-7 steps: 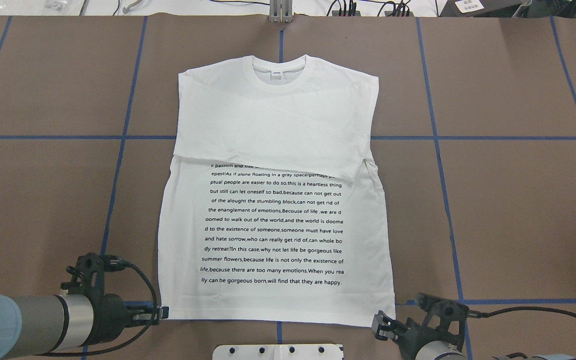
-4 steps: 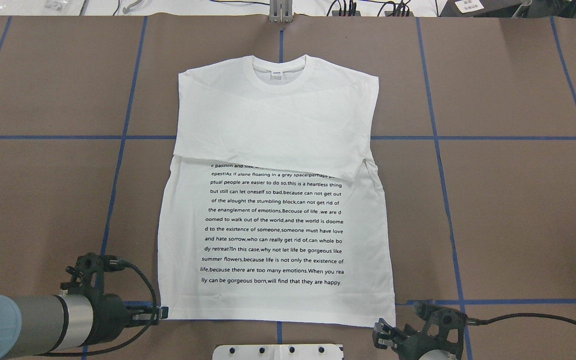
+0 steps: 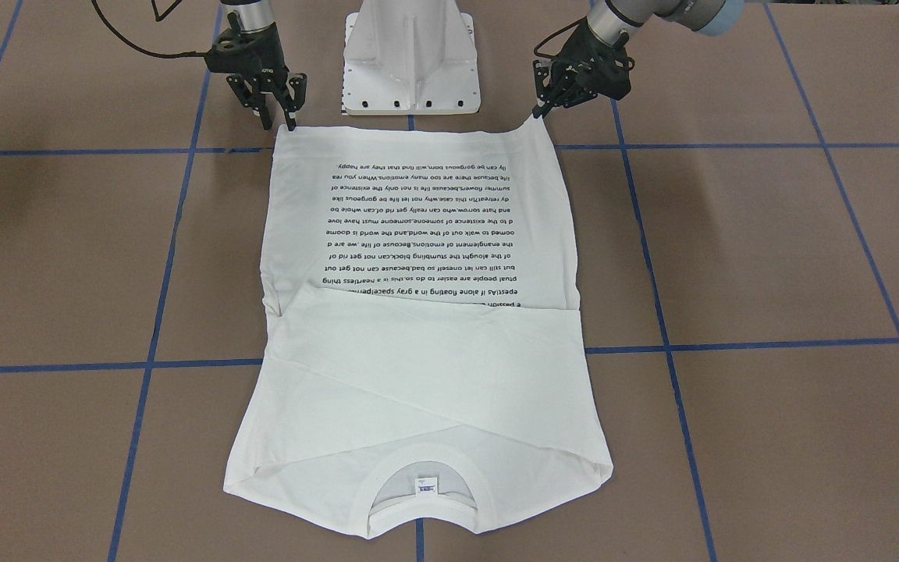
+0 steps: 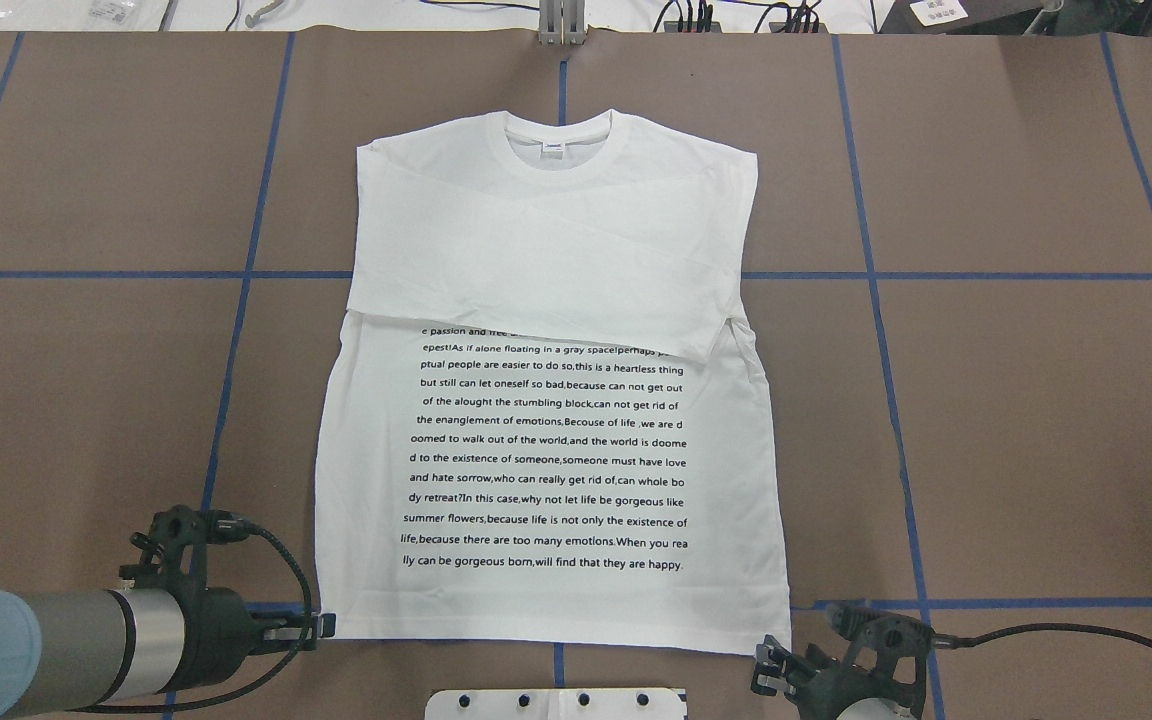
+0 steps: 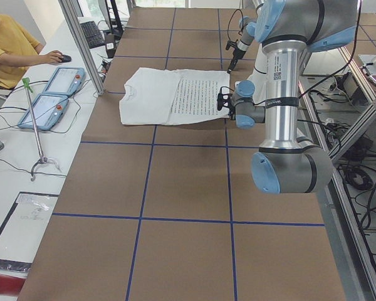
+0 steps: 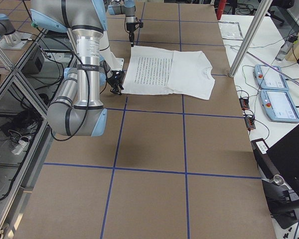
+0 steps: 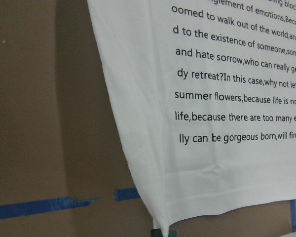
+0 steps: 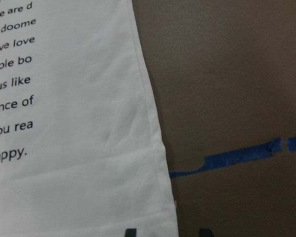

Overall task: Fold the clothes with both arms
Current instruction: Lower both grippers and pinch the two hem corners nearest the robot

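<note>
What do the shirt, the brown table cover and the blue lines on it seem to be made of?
Shirt: soft white knit fabric, probably cotton; matte, it creases and has a stitched hem.
Table cover: probably brown paper or card; flat, matte, faintly grainy.
Blue lines: adhesive tape; the right wrist view shows torn, uneven ends.

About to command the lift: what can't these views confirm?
Left gripper: whether it pinches the T-shirt hem; left wrist view's bottom edge crops it.
Right gripper: how far it overlaps the hem; right wrist view crops it likewise.
Printed text: top lines hidden under the folded sleeves.
Collar tag: print too small everywhere.
</note>
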